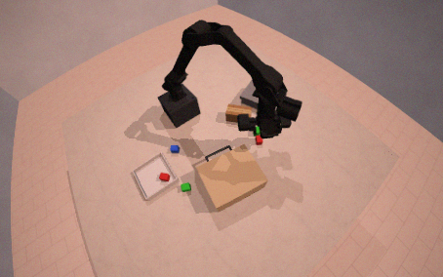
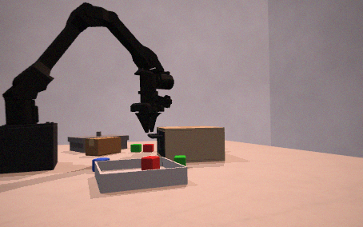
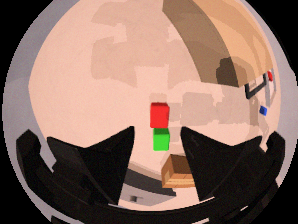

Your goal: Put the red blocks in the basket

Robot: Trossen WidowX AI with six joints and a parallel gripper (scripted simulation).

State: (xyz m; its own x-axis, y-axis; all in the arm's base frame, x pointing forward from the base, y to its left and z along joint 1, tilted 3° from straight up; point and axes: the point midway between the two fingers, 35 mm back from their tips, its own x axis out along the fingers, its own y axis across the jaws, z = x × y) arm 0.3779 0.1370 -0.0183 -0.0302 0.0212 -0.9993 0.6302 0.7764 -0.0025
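Observation:
A grey open basket (image 1: 155,177) lies at the front left with one red block (image 1: 165,177) inside it; both show in the exterior view, basket (image 2: 141,174) and block (image 2: 150,162). A second red block (image 1: 259,139) lies on the table beside a green block (image 1: 257,130). My gripper (image 2: 149,127) hangs open and empty, a little above this pair. In the wrist view the red block (image 3: 158,115) and the green block (image 3: 161,139) lie just ahead of and between the fingers.
A large tan box with a black handle (image 1: 230,178) stands between the basket and the pair. A small brown box (image 1: 237,112) and a grey flat piece (image 1: 251,95) lie behind the gripper. Another green block (image 1: 185,186) and a blue block (image 1: 175,148) lie near the basket.

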